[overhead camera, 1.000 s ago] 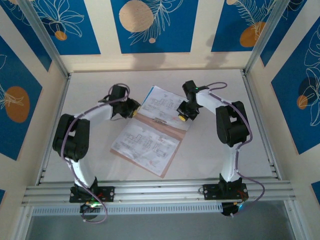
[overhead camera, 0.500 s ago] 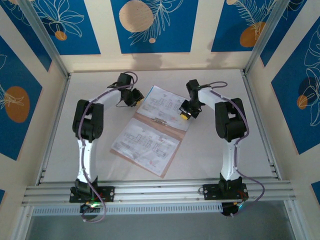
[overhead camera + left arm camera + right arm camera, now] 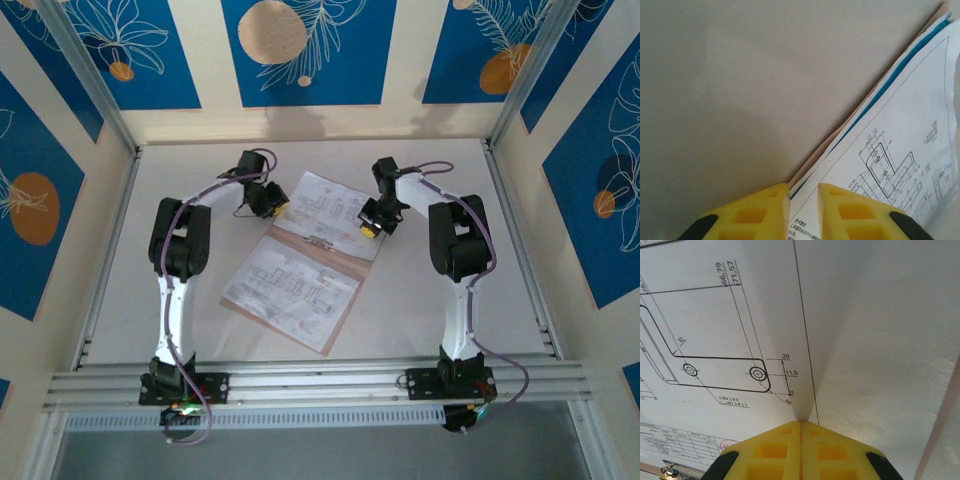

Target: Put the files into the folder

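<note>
**Station Status: Both Grippers at the Far Half of the Open Folder**

The flat pinkish-tan card folder lies open on the pale table. White printed paper sheets cover both halves. Each gripper addresses one side of the far half.

**Right gripper**. The jaws are pressed together and rest on the top white sheet. The paper lies flat, and a shadow runs straight ahead from the jaw line. The printed part outline and its dimensions lie to the left of the jaws, and the blank margin lies to the right. Judged purpose: the jaws hold this side of the sheet so that it cannot slide while the other arm works.

**Left gripper**. The jaws stand slightly apart, with a narrow gap between them.
- The edge of the stack runs diagonally from ahead and to the right into that gap.
- The folder edge is outermost, a thin teal-blue sheet comes next, and a white drawing lies on top.
- Bare table lies left of and ahead of the jaws.
- The gap looks wider than the stack is thick, and no pinch is visible.

Judged purpose: the jaws straddle the edge, starting to open around it.

**Task state.** The files rest on the folder, but the cover is open, so the task appears unfinished.
</note>
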Available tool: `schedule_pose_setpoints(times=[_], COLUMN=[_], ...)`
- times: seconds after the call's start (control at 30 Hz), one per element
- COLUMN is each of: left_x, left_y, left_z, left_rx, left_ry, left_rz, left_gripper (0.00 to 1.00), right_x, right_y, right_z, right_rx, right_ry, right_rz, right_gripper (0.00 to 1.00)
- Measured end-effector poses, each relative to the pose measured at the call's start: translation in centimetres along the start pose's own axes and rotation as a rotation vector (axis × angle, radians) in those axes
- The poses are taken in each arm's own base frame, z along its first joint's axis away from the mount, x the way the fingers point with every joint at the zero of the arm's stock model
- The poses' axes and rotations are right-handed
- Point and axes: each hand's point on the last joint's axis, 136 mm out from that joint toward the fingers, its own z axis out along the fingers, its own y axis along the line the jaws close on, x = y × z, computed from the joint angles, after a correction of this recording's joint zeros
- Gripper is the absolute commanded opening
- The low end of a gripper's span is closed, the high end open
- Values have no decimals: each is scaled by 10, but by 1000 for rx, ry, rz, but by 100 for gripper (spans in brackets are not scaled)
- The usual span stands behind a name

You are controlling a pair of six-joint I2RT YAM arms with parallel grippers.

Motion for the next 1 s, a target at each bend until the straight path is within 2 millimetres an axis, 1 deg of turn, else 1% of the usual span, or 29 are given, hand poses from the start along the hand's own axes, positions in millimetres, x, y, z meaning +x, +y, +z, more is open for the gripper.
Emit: schedule_pose_setpoints(times=[0.07, 0.13, 0.23, 0.33, 0.43, 0.5, 0.53, 0.6, 0.67, 0.73, 0.8, 0.83, 0.9, 1.0], left_x=[-1, -3, -6, -11, -8, 0, 8, 28, 57, 80, 95, 100, 98, 82], left_y=[2, 5, 4, -7, -21, -28, -31, -34, -32, -27, -25, -25, -29, -42], left_z=[-1, -4, -17, -39, -60, -71, -74, -75, -70, -61, -54, -52, -49, -44], left_rx=[-14, -33, -57, -56, -35, -22, -16, -7, -2, -14, -22, -22, -20, -3], left_ry=[-8, -23, -57, -106, -141, -149, -146, -126, -81, -33, 4, 16, 19, -4], left_rz=[9, 14, 28, 47, 69, 83, 90, 97, 102, 105, 111, 113, 115, 136], left_gripper=[23, 27, 28, 28, 28, 27, 27, 26, 26, 25, 25, 25, 25, 26], right_x=[0, 1, 2, 5, 10, 13, 15, 20, 29, 38, 45, 48, 50, 41], right_y=[0, 1, 2, 6, 12, 17, 21, 30, 41, 48, 48, 47, 39, 26], right_z=[0, 0, -1, -5, -14, -23, -29, -43, -57, -67, -70, -68, -61, -48], right_rx=[0, 0, -6, -15, -31, -50, -63, -104, -156, -191, -210, -213, -207, -185], right_ry=[0, 1, 5, 7, 2, -8, -14, -26, -37, -39, -35, -27, -11, 13], right_rz=[-1, -3, -5, -11, -21, -29, -35, -55, -84, -113, -128, -131, -118, -78], right_gripper=[12, 14, 20, 26, 30, 32, 33, 35, 34, 33, 31, 30, 30, 28])
